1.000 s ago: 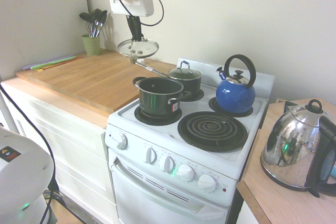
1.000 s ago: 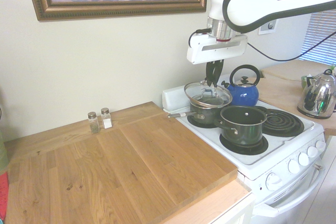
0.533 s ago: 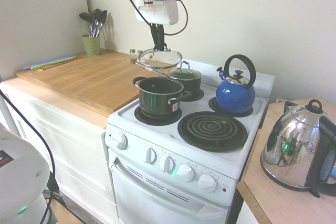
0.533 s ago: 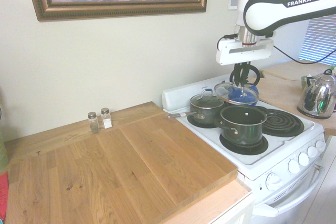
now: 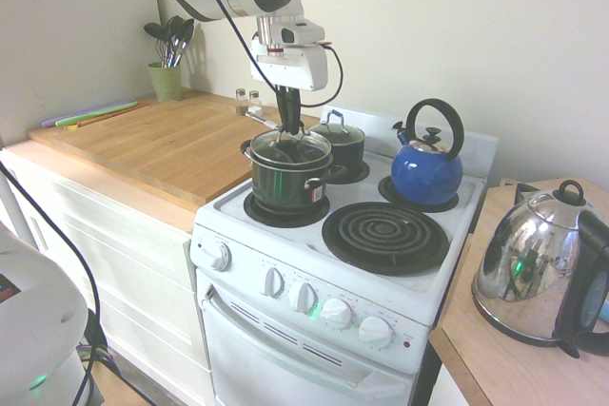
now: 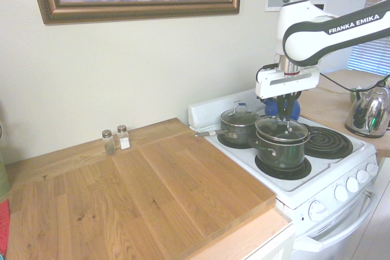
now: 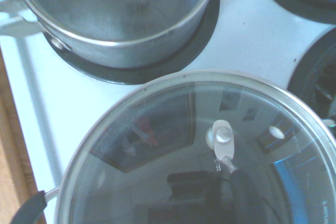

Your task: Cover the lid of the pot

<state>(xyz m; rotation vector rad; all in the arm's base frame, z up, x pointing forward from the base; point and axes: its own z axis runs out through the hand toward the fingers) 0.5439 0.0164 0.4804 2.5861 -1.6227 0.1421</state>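
On the stove, we have just lowered the lid (image 5: 289,147) onto the pot (image 5: 288,178), jaws still clenched on its knob, so only release remains.

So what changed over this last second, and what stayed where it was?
The hand, shut on the lid, carried it over to the pot and down; the lid now sits at the rim of the pot, though full seating can't be judged. Nothing was let go. The pot, the smaller lidded pot, the blue kettle and the steel kettle did not move.
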